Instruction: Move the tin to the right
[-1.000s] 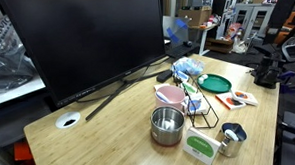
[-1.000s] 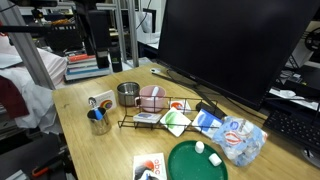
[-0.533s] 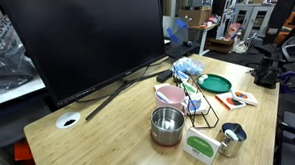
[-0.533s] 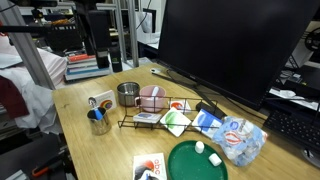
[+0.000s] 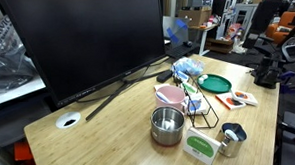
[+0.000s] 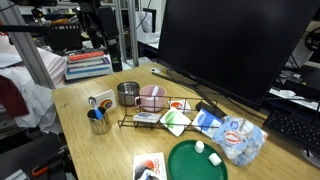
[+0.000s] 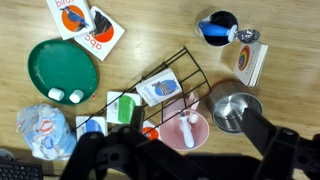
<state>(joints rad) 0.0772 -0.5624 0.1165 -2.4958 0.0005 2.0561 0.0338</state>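
Wooden bench with a huge dark monitor standing along the back, and a busy lab room behind it, shelves and gear all over.

So the tin is the shiny steel pot. It stands upright on the bench, mouth up, out in front of the monitor's foot, and from what I can see it has nothing in it. Just beside it is the pink bowl. I can't tell if the two actually touch, but in the wrist view the tin and the bowl look rim to rim. A white thing lies in the bowl, too small to make out.

A black wire rack sits next to the bowl with a couple of small packets under and around it. Past the rack is the green plate with two little white bits on it, and a crinkly plastic bag lies near that. The small metal cup with the blue inside stands well apart from the plate, with a green and white box just beside it. Some red and white cards lie at the plate's near side.

My tool hangs above all this, looking straight down. It's blurry, but the jaws are spread wide with nothing between them, and the bowl and tin show in the gap below. It isn't touching anything.
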